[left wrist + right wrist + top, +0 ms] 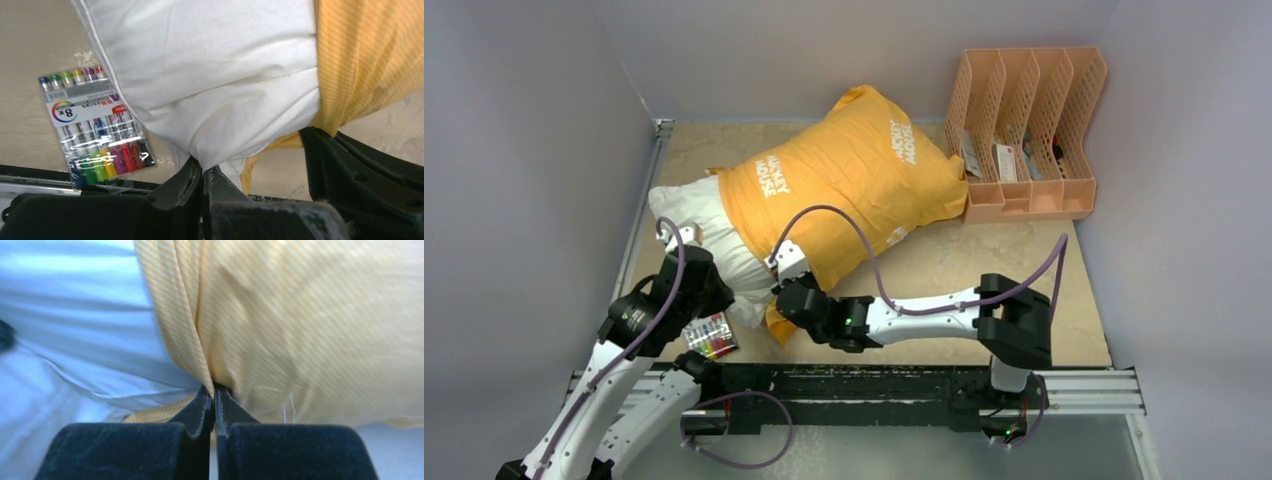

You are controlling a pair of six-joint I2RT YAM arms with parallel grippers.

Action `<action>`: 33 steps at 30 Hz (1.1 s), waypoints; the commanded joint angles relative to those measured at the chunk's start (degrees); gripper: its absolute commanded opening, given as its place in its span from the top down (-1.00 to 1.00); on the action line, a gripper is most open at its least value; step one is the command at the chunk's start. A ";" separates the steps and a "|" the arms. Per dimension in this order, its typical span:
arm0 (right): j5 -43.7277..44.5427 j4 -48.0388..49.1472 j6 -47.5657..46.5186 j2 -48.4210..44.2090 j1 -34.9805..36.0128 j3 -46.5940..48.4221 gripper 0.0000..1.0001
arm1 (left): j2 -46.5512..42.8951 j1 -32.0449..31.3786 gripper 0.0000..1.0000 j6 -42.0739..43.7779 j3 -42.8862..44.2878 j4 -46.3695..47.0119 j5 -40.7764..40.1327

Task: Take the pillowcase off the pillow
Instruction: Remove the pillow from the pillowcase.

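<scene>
The orange-yellow pillowcase [854, 180] covers most of the white pillow [699, 225], whose bare near-left end sticks out of it. My left gripper [204, 167] is shut on a corner of the white pillow [210, 75], right beside the orange pillowcase edge [360, 60]. In the top view the left gripper [742, 296] sits at that white corner. My right gripper [214, 388] is shut on a pinch of the pillowcase [300, 330] at its open edge, with white pillow [75, 330] to the left. From above, the right gripper [781, 283] meets the cover's near-left edge.
A pack of coloured markers [711, 336] lies on the table just on the near side of the left gripper, lying left in the left wrist view [92, 125]. A peach plastic file rack [1024, 135] stands at the back right. Walls close in on left, back and right.
</scene>
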 commanded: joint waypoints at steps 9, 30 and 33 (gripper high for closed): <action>5.11 -14.12 -1.23 -15.56 -15.65 -9.19 1.00 | 1.20 0.11 1.00 -0.05 9.23 -7.06 -19.64; -17.78 -6.77 17.57 -9.05 -5.29 -6.28 -0.30 | 0.54 0.11 1.00 0.62 8.59 4.55 -0.90; -5.50 -17.06 18.17 -6.70 -7.23 -3.05 0.98 | -0.07 0.11 1.00 0.32 10.30 2.05 -2.89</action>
